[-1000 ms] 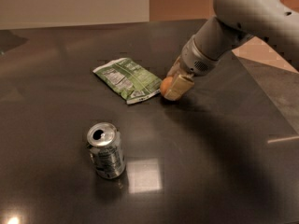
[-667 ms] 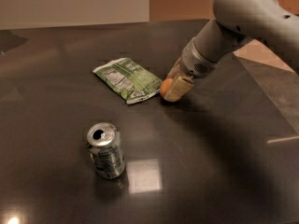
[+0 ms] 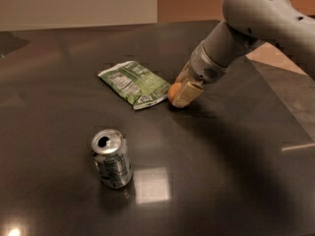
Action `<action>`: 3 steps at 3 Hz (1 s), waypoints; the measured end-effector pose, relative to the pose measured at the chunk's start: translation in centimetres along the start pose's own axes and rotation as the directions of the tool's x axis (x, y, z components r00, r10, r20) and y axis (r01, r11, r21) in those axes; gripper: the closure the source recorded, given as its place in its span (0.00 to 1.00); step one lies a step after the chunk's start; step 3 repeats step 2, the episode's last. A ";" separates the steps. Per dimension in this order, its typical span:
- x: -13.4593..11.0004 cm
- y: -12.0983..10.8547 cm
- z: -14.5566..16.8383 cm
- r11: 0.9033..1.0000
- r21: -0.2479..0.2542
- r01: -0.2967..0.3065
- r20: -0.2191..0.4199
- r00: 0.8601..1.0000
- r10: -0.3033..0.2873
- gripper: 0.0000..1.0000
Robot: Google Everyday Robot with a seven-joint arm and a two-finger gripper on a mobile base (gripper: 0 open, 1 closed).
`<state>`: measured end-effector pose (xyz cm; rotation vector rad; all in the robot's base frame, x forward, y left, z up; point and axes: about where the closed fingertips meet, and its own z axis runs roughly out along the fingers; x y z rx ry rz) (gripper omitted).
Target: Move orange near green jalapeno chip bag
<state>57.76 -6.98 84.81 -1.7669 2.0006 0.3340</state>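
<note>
The orange [image 3: 174,91] sits low at the dark table, right beside the right end of the green jalapeno chip bag [image 3: 136,83], which lies flat with its white label up. My gripper [image 3: 180,90] reaches down from the upper right and is opening at the orange, a pale finger hiding part of the fruit. The orange is touching or almost touching the bag's edge.
A silver soda can [image 3: 112,159] stands upright in front, left of centre. The dark table [image 3: 221,171] ends at the right, where a lighter floor shows. A bright light reflection lies on the tabletop next to the can.
</note>
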 end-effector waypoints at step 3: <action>-0.1 0.1 0.1 1.000 -0.003 0.001 0.000 1.000 -0.001 0.00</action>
